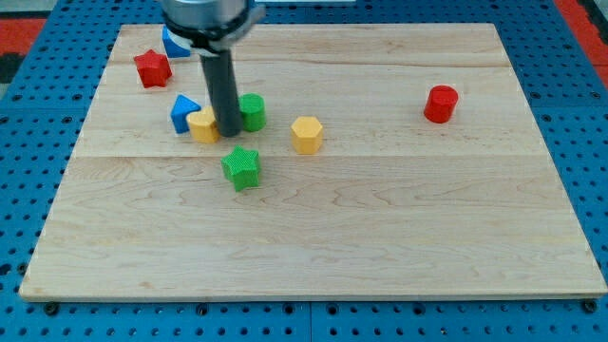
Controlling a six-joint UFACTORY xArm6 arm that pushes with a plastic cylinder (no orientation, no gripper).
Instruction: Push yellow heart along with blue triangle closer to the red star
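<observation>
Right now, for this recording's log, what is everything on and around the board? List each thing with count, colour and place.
Red star: one, red, top left of the board.
Blue block: one, blue, top left, partly hidden behind the arm; shape unclear.
Blue triangle: one, blue, left of centre, touching the yellow heart.
Yellow heart: one, yellow, between the blue triangle and the rod.
Green cylinder: one, green, just right of the rod.
Green star: one, green, below the yellow heart.
Yellow hexagon: one, yellow, near centre.
Red cylinder: one, red, right side.
Wooden board: one, light wood.
Pegboard table: one, blue, around the board.
My tip: one, dark, against the yellow heart's right side.
</observation>
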